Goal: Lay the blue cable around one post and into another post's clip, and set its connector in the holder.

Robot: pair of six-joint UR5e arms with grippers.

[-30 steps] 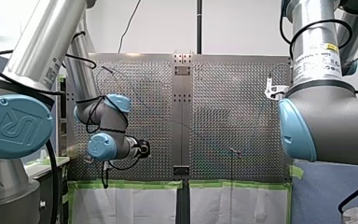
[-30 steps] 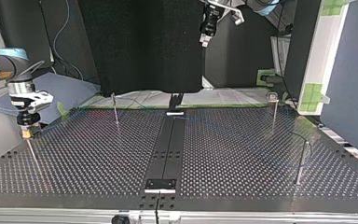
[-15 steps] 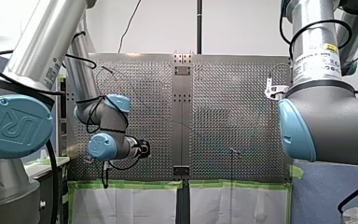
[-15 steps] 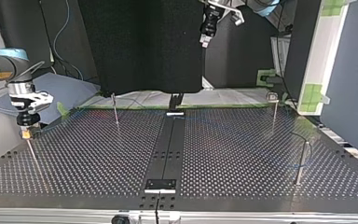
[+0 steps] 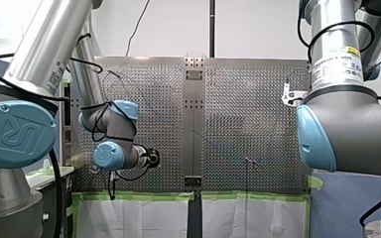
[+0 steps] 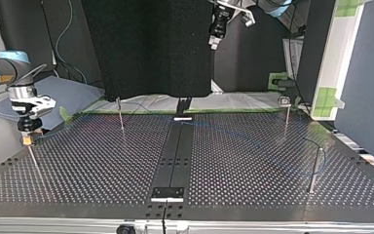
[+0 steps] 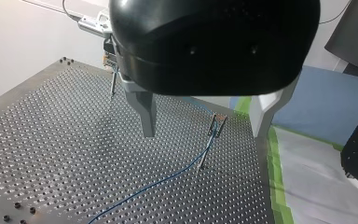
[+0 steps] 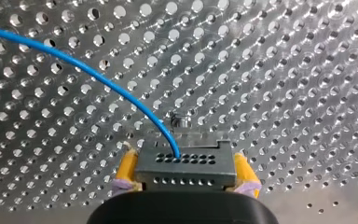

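Connector (image 8: 185,167) | clamped, long axis across jaws, in my right gripper (image 8: 185,174) | blue cable (image 8: 98,77) leads ahead | my left gripper (image 7: 201,130) spread, empty

Likely robotics lab: perforated table (image 6: 102,161)

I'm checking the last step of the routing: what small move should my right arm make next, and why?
Probably lower the right gripper slightly: its yellow pads clamp the connector at the top of the thin post, and the blue cable trails away across the table. Whether it is seated cannot be told.
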